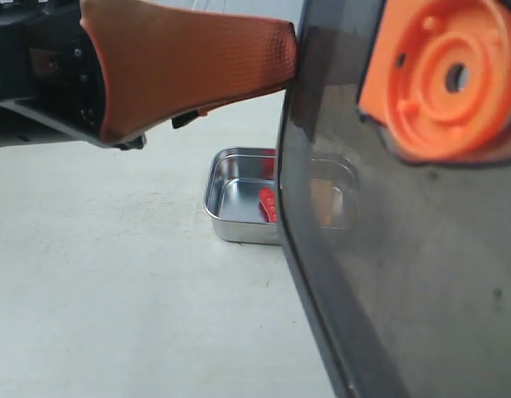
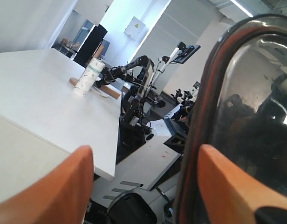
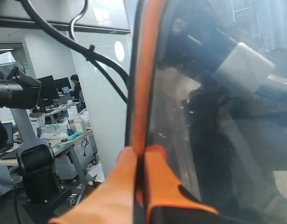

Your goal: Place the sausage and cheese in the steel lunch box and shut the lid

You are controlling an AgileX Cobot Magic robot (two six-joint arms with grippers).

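Observation:
The dark translucent lid point(image 1: 405, 274) hangs on edge close to the exterior camera, its orange valve point(image 1: 446, 75) at the top. My right gripper point(image 3: 143, 151) is shut on the lid's rim point(image 3: 139, 93). My left gripper point(image 2: 143, 154) stands open, with the lid point(image 2: 246, 116) beside one orange finger point(image 2: 227, 186); in the exterior view that finger point(image 1: 197, 66) reaches the lid's edge. The steel lunch box point(image 1: 226, 178) sits on the table, half hidden behind the lid, with the red sausage point(image 1: 268, 203) inside. A dim yellowish shape point(image 1: 325, 203) seen through the lid may be the cheese.
The pale table top point(image 1: 114, 290) stretches in front of and left of the box. In the left wrist view a white table point(image 2: 36, 102) with a bottle point(image 2: 87, 77) and its near edge point(image 2: 106, 175) show, with other robot arms point(image 2: 134, 65) behind.

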